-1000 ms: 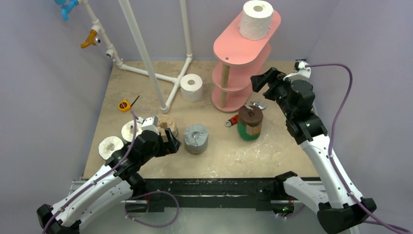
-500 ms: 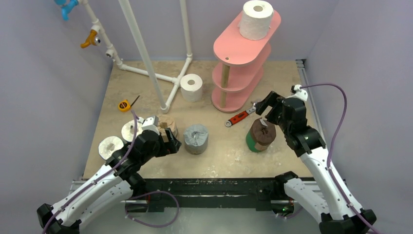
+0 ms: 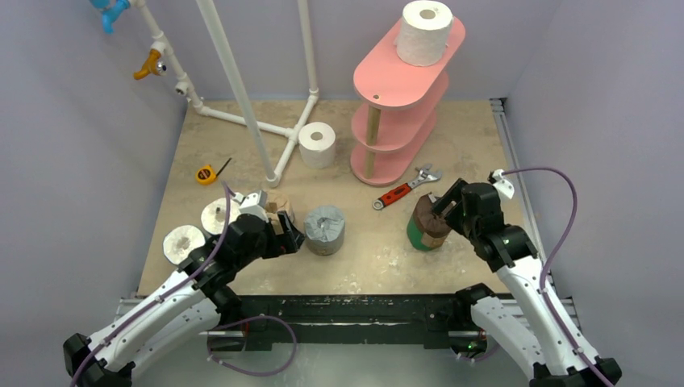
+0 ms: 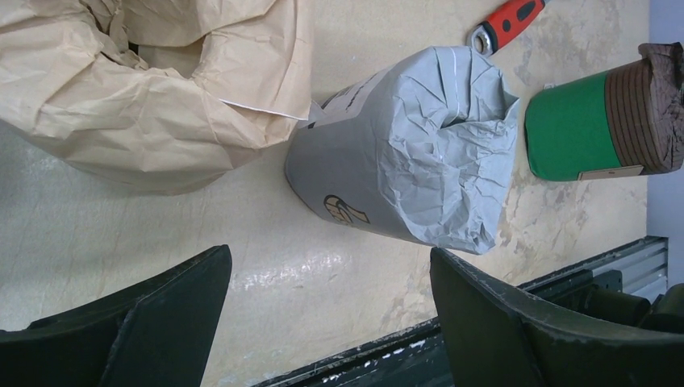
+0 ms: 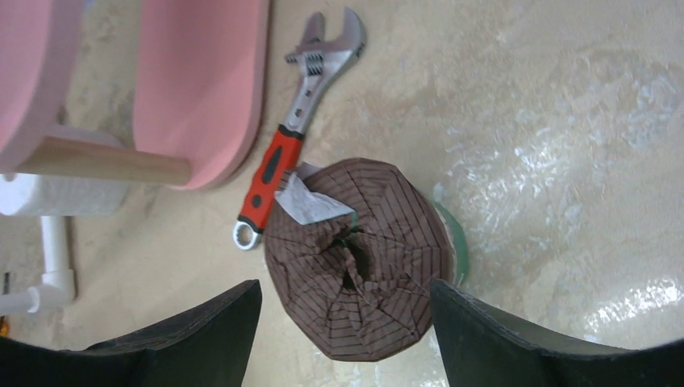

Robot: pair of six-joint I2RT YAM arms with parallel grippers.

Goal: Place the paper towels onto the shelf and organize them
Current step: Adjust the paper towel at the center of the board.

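Paper towels are mostly down on the table, with only one up on the shelf; I take the far wall as twelve o'clock.

Nearest me, the left pincer hangs wide open and holds nothing. The grey roll is just beyond it and the tan roll is beside that. Two white rolls sit at about nine o'clock from them.

Over at four o'clock is the green-wrapped roll. It stands on end with its long axis vertical, and its brown crimped cap faces up. The right pincer is just above it with its jaws open. I see no firm clamp yet.

The grip is the worry. If one finger meets the wrap first, the roll could topple or skid toward the red-handled wrench, which lies just beyond it at eleven o'clock. The crinkled wrapper may also slip under a light squeeze. A grip taken at a tilt would likely carry it crooked.

Further back, the shelf rises at one o'clock with its long axis upright and its oval boards stretching away. A crooked roll could catch a board edge or a wooden post. It could also nudge the white roll on top. Another white roll waits beside the pipe frame.
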